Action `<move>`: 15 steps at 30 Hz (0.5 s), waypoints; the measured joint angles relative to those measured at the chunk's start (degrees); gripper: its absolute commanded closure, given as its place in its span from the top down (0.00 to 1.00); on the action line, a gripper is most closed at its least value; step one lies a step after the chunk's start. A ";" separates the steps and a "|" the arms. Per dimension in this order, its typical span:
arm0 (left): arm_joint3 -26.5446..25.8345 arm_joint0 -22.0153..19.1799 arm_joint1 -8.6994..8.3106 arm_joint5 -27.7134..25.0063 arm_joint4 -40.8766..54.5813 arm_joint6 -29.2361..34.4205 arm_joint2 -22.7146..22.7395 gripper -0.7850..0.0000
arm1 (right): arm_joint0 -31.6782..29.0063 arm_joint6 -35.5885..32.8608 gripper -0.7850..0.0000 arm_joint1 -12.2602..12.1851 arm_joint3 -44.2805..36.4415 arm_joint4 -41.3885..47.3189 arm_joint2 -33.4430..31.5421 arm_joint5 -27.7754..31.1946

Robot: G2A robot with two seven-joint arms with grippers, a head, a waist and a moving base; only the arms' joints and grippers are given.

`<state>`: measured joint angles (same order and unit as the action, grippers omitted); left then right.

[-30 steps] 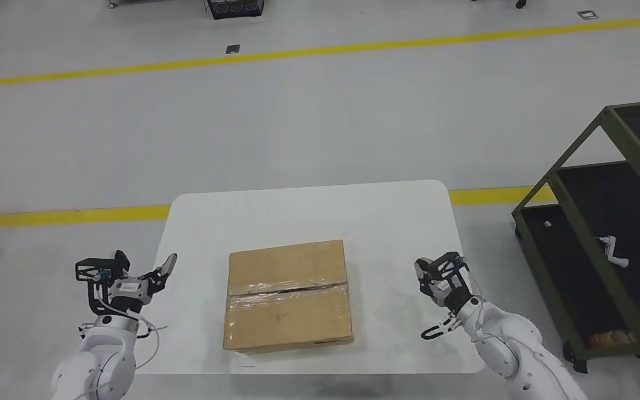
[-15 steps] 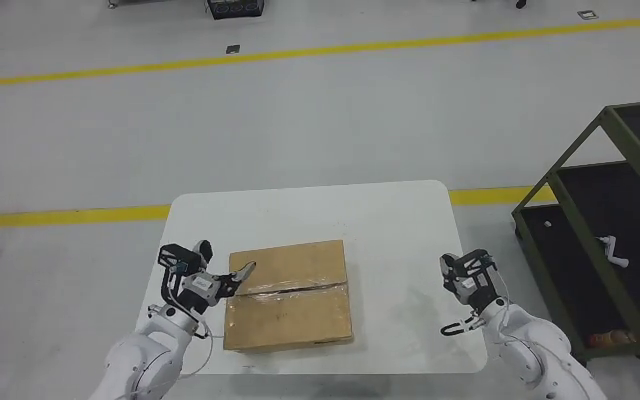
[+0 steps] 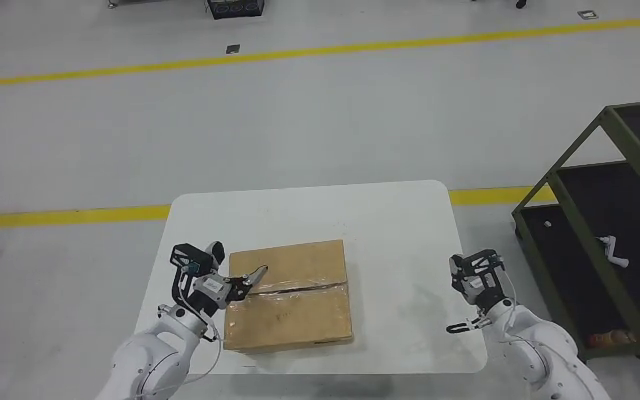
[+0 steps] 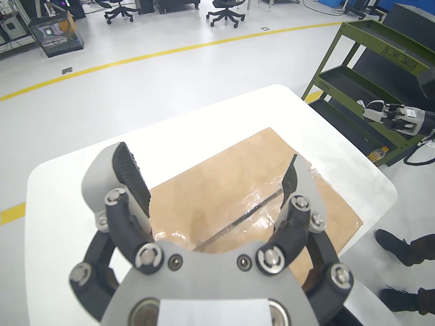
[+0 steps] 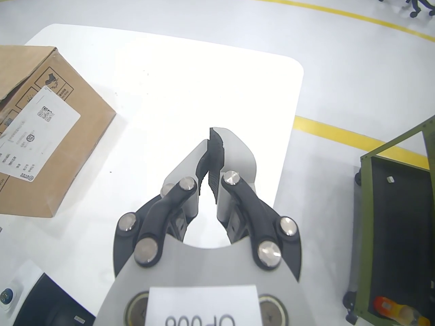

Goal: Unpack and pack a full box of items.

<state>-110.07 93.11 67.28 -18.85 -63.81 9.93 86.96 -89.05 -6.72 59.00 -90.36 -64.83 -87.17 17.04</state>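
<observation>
brown rectangular cardboard box point(image 3: 290, 295), sealed, sits lower centre in the top view. left gripper point(image 4: 208, 167) spread wide above its clear tape strip point(image 4: 258, 201); right gripper point(image 5: 211, 149) pinched closed, lower right. best, i judge, to hook the strip's end squarely before peeling.

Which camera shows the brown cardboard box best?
Top view: the brown cardboard box lies whole, taped seam visible. Left wrist view has its top partly behind the left gripper; right wrist view catches one corner with a white label.
</observation>
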 measured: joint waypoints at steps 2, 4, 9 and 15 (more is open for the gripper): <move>0.00 0.00 0.00 0.00 0.00 0.00 0.00 1.00 | 0.31 -0.14 0.00 0.06 0.17 0.31 0.17 0.30; -0.21 0.06 0.03 -0.31 0.28 0.02 -0.38 1.00 | 0.89 -0.33 0.00 0.11 0.24 -0.07 0.49 0.78; -1.73 -1.57 0.56 -3.25 5.37 5.71 -8.08 1.00 | 2.18 -0.54 0.00 0.22 0.23 -2.13 1.28 0.86; 2.60 -8.57 1.74 -1.44 -3.43 9.97 -20.07 1.00 | 3.41 -0.46 0.00 0.36 0.84 -2.60 1.19 0.20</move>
<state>-107.47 84.54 69.03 -20.28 -67.24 19.91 66.89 -85.65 -7.18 59.36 -89.52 -67.43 -85.98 17.24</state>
